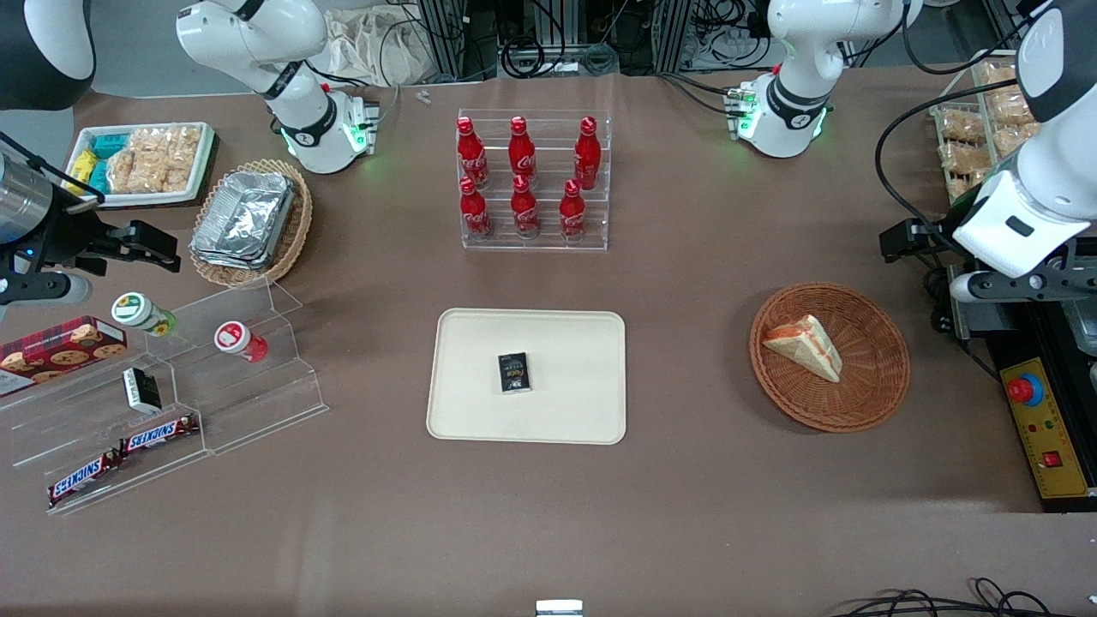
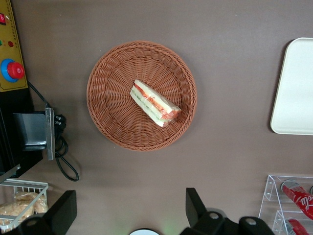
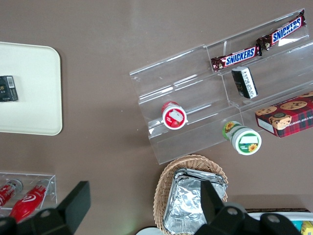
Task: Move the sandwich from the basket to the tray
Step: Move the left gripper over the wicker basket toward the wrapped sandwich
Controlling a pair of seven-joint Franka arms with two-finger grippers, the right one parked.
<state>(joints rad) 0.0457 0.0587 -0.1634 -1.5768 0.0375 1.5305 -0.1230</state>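
While the left arm hangs at the working end of the surface (image 1: 686,514), its gripper (image 2: 131,215) is held high with its fingers (image 2: 194,205) spread wide and nothing between them. Directly below the gripper, and a little nearer the front camera than it, sits the basket (image 1: 866,403), a round reddish-brown wicker bowl resting flat on the brown surface. The sandwich (image 1: 806,344) lies inside the basket, a pale triangular wedge on its side with orange-red and green filling showing along the cut edge; in the wrist view it (image 2: 154,103) sits close to the middle of the weave, well clear of both fingers. Nothing touches it but the basket.

From the gripper, the tray (image 1: 527,420) lies well off toward the parked arm's end, past a stretch of bare surface, cream-beige with rounded corners. A small black packet (image 1: 514,374) rests near its centre. Farther from the front camera than the tray stands a clear acrylic rack of red cola bottles (image 1: 523,180), six in two rows. Just beside the gripper, at the surface's very edge, a yellow control box (image 1: 1046,428) carries a red button, and a wire rack of wrapped snacks (image 1: 977,128) stands near the arm.
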